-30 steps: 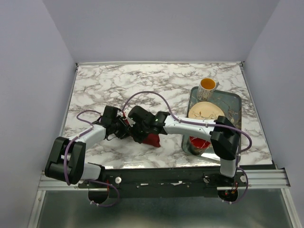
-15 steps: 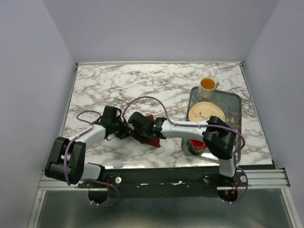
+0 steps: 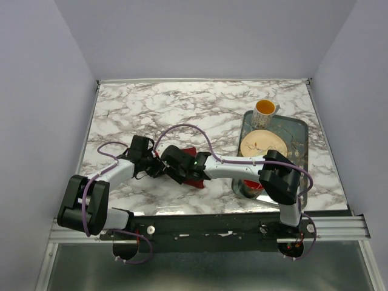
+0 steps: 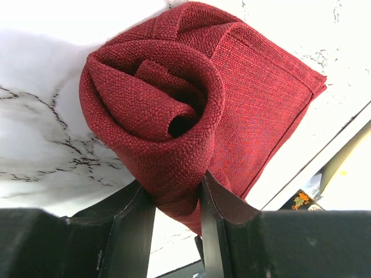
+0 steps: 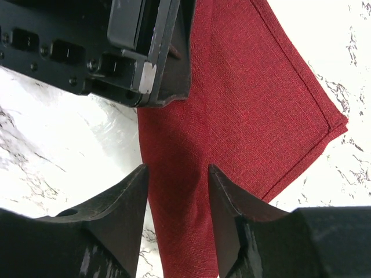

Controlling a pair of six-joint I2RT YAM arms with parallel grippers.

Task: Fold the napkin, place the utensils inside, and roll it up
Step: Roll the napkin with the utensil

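Note:
The maroon napkin (image 4: 174, 110) lies partly rolled on the marble table; its spiral end faces the left wrist camera and a flat tail stretches away. My left gripper (image 4: 177, 188) is shut on the lower edge of the roll's end. My right gripper (image 5: 177, 171) is open, its fingers spread just above the napkin (image 5: 243, 110), close beside the left gripper's body (image 5: 116, 52). In the top view both grippers, left (image 3: 155, 167) and right (image 3: 172, 165), meet over the napkin (image 3: 194, 179). No blue utensil shows in any view.
A grey tray (image 3: 298, 128) at the right holds a tan plate (image 3: 262, 143) and a red bowl (image 3: 251, 184). A mug (image 3: 265, 109) with a yellow inside stands at the tray's far corner. The right arm's purple cable loops over the table's middle.
My right gripper has shifted a little left and nearer, closer to the left gripper over the napkin. The left gripper has stayed shut on the roll.

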